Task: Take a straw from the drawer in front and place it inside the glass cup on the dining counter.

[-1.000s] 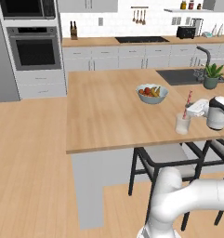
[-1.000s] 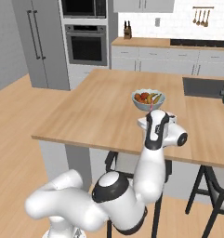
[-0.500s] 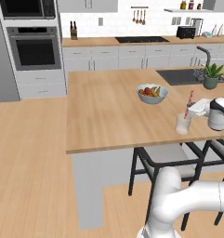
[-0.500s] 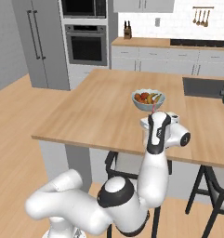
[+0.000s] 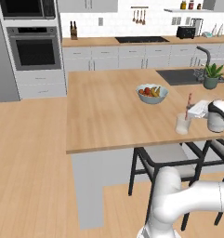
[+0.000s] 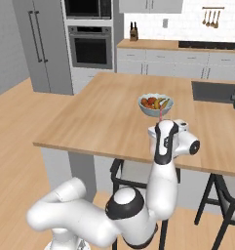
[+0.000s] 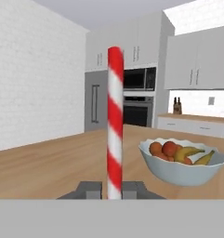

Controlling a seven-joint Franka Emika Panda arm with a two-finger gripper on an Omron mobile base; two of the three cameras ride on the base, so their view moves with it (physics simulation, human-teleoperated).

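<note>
Claw (image 7: 114, 193) — clamped on the straw (image 7: 115, 121), which stands upright between its fingertips. In the left base view the straw's lower end is only at the mouth of the glass cup (image 5: 182, 124), near the counter (image 5: 104, 116) front edge, beside the fruit bowl (image 5: 152, 93). Done: fetch, carry. Left: insertion, release, withdrawal. Against the earlier frame — a slight change; the arm has moved down a little.

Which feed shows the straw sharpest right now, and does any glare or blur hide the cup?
Hand view: straw crisp and evenly lit, no glare. Left base view: glass cup small, pale and soft-edged against the dining counter, not glared. Right base view: the arm covers the cup.
</note>
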